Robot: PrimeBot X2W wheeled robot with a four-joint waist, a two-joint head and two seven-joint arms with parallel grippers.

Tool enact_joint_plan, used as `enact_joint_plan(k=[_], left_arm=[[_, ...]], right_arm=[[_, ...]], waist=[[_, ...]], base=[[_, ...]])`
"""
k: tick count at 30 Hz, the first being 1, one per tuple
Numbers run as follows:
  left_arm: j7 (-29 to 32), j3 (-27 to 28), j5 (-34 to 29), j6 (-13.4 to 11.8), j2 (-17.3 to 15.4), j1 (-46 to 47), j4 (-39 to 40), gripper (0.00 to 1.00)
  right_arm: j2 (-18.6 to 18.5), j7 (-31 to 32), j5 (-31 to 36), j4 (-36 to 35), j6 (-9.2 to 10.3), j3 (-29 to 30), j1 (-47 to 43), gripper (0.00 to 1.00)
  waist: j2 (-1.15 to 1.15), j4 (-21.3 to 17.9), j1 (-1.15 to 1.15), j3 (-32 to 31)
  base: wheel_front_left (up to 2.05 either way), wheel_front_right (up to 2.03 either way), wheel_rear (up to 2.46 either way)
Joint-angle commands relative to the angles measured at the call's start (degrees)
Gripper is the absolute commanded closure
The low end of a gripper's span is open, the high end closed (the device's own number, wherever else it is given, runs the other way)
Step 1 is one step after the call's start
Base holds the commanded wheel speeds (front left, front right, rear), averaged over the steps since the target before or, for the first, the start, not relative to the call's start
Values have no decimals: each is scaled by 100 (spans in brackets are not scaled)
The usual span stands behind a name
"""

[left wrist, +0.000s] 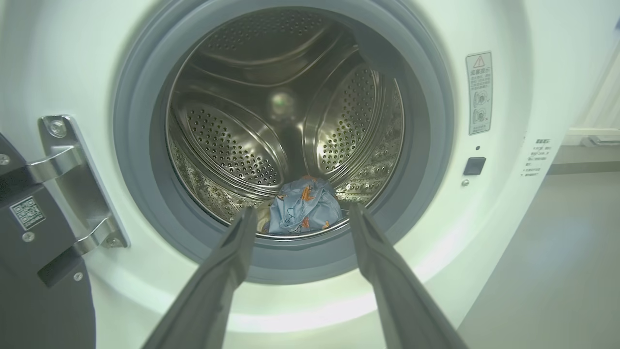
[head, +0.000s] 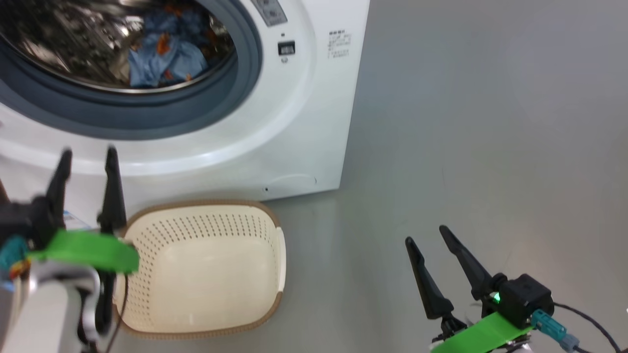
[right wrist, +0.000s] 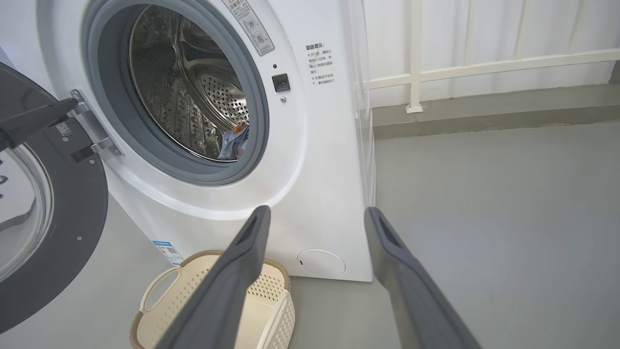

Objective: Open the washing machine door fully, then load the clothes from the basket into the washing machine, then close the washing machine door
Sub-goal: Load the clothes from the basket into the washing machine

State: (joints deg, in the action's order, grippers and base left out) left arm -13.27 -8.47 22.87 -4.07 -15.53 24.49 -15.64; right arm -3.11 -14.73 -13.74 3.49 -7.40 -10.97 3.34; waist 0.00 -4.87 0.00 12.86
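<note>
Two long dark fingers of the left gripper (head: 89, 152) rise at the lower left of the head view, spread wide with nothing between them. They point at the mouth of the washing machine (head: 294, 122). In the left wrist view their tips stand apart in front of the lower lip of the grey gasket (left wrist: 145, 121), framing the load beyond without touching it.

The right gripper (head: 426, 234) hangs over the grey floor (head: 466, 122), well to the right of the basket (head: 196, 203). Its fingers are parted just as wide and grip nothing. They aim towards the machine's lower right corner, near the round filter cap (right wrist: 320, 263).

The basket stands upright on the floor just before the machine, below the opening, mouth up. Its perforated walls and smooth cream bottom are in plain sight. One pale handle is on its right end, so its length seems to run along the machine's front.

The clothes (head: 164, 56) lie inside the steel drum (left wrist: 227, 145), a crumpled light blue heap with orange print, low at the front and just behind the gasket.

The washing machine door (right wrist: 72, 208) is swung wide open on the left of the opening. It hangs from its metal hinge (left wrist: 63, 160), and its inner black ring and glass bowl (right wrist: 19, 208) face outward.
</note>
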Motion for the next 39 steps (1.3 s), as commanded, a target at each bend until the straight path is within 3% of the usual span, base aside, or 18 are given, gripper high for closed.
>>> enact_joint_plan(k=[1,12,19,39], left_arm=[[32,239,-50,-123,-278,-286,401,0],[226,400,-93,-693,-326,-2076,1736,0],[303,488,-101,-922,-341,-2799,2213,0],[101,506,-140,-1285,-124,-3794,2531,0]], right_arm=[[24,-27,22,-110,-9,-158,-91,0],[24,-27,2,-69,-9,-167,-396,0],[24,-27,23,-57,-9,-152,-464,0],[24,-27,90,-120,-9,-3,-592,0]], waist=[[0,29,0,-377],[0,38,0,-885],[0,47,0,-963],[0,124,0,-1054]], base=[[0,0,0],[0,0,0],[0,0,0],[0,0,0]])
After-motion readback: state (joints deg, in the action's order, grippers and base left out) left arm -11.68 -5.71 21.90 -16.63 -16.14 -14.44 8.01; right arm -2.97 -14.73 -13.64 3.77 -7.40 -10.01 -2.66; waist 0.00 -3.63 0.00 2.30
